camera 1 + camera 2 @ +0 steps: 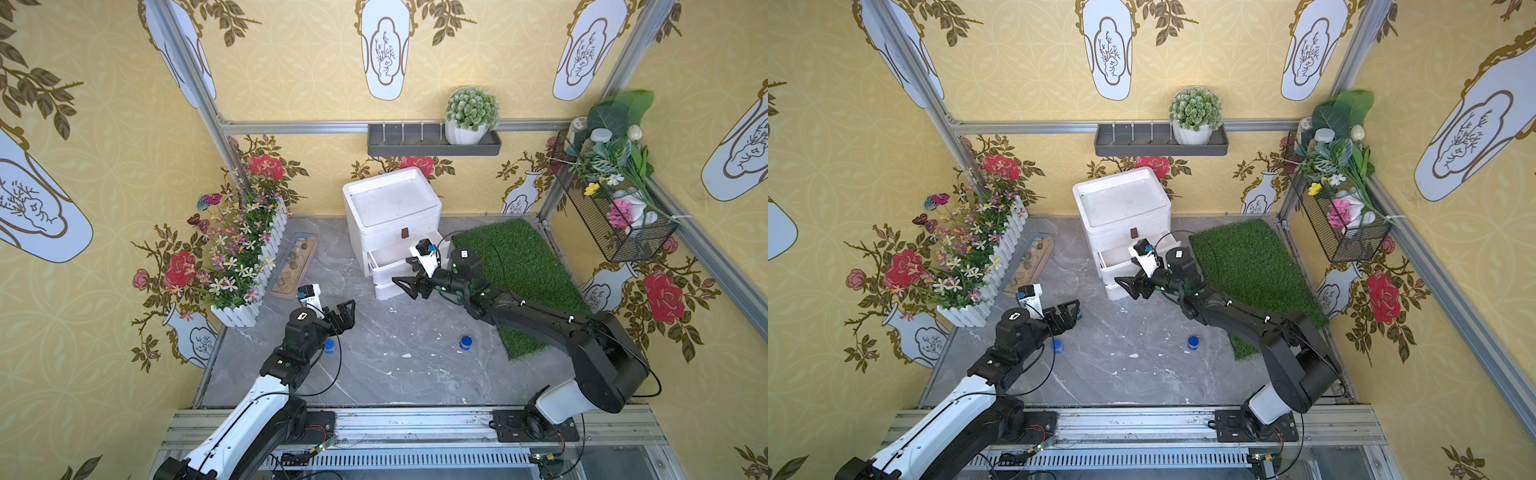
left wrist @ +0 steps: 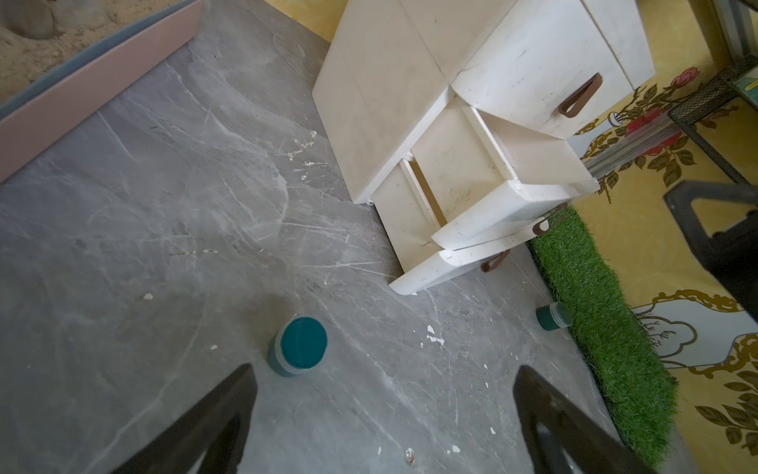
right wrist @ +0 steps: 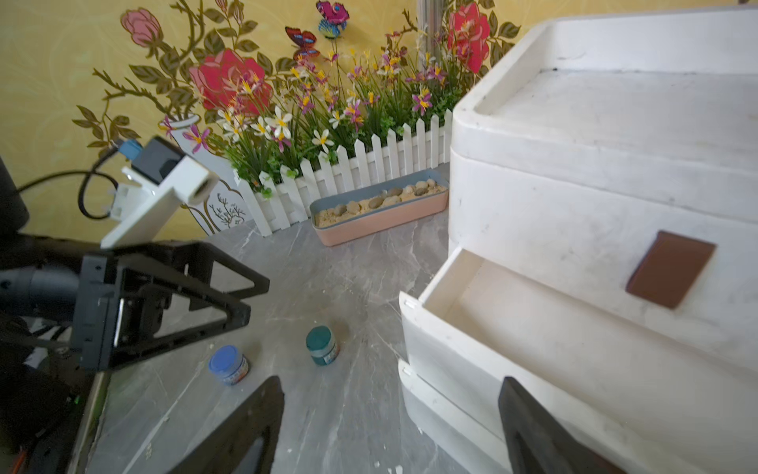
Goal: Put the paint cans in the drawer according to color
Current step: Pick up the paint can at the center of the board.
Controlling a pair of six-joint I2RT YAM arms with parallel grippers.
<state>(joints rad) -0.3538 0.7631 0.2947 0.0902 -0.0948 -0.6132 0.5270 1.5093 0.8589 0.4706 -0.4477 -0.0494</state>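
My left jaws are spread wide with nothing between them, low over the grey bench point(image 1: 395, 374). An upright dark green paint can point(image 2: 303, 344) stands on the bench just ahead of them, nearer one finger than the other. A blue paint can point(image 1: 329, 345) sits close beside my left arm, partly hidden by it in both top views. A second blue can point(image 1: 466, 342) stands well apart from it, near the front corner of the grass mat point(image 1: 519, 266). A second dark green can point(image 2: 553, 315) stands upright at the mat's edge, near the bottom drawer point(image 2: 430, 275), which stands slightly out. My right jaws are spread too, holding nothing. They hover in front of the white drawer chest point(image 1: 390, 208), whose middle drawer point(image 3: 533, 328) is pulled out, while the top drawer point(image 1: 386, 237) is shut.
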